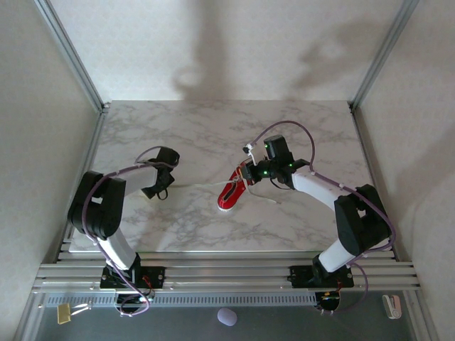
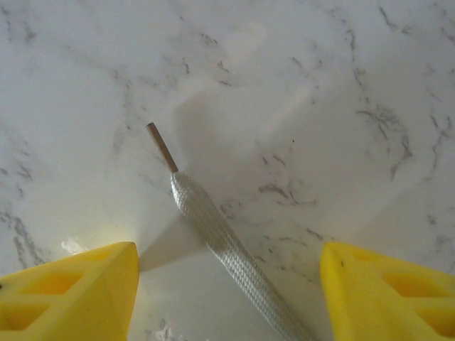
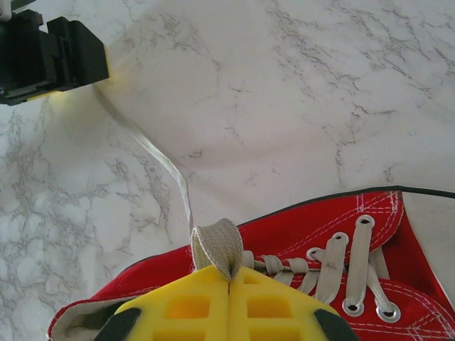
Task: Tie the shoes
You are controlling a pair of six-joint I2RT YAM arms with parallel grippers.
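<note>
Yellow right tool (image 3: 229,275) pinches red canvas shoe's (image 3: 306,227) woven lace (image 3: 217,245); left tool (image 2: 227,280) gapes astride it.

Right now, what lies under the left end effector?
Under the left end effector a white lace lies on the marble table, its tip out ahead of the open fingers. Its further run is in plain view.

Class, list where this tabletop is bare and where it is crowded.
Free: the far strip of table beyond both grippers, and the near strip between shoe and near edge. Crowded: the middle, where the lace runs from left gripper to right gripper.
</note>
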